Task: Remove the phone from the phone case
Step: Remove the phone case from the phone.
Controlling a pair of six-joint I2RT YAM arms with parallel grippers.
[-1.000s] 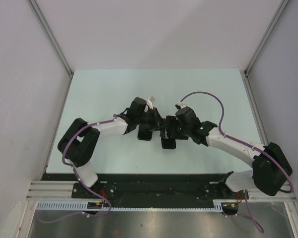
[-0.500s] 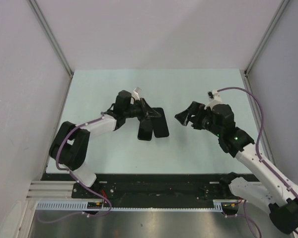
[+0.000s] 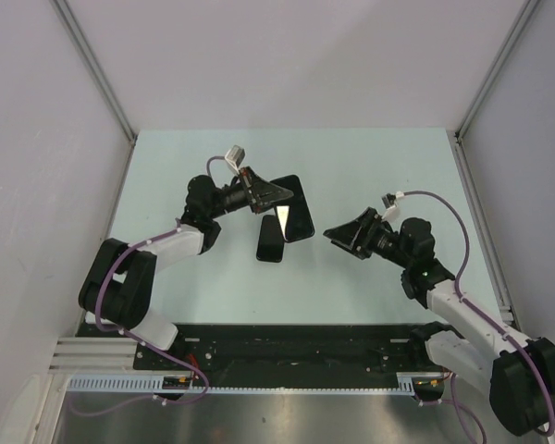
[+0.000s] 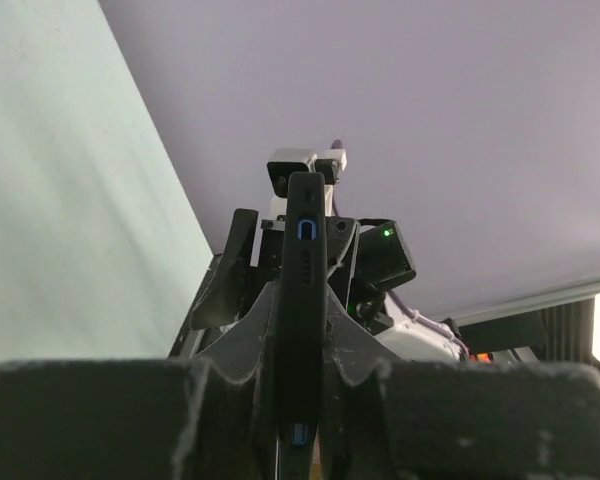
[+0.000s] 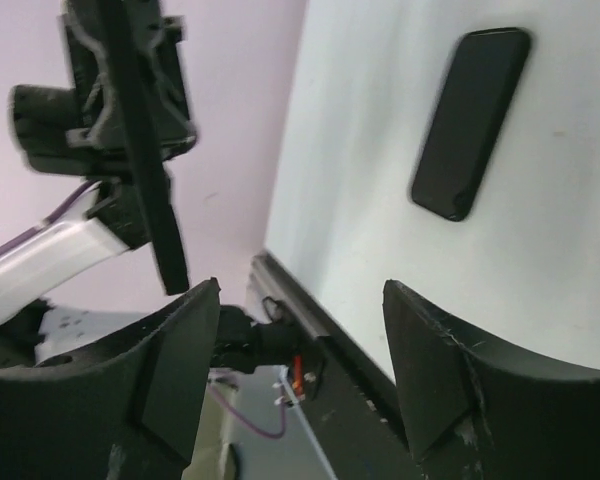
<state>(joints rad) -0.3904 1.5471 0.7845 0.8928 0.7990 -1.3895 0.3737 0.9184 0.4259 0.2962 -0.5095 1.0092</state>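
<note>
Now my left gripper (image 3: pixel 276 192) is pinching the phone case (image 3: pixel 299 217) edge-on, my open right gripper (image 3: pixel 336 233) hanging empty, well apart.

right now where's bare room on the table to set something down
Bare: the far strip of the pale green table and the near strip before the arm bases. Crowded: mid-table, where the glossy black phone lies flat by the thin black phone case clamped in the left gripper, the open right gripper opposite.
</note>
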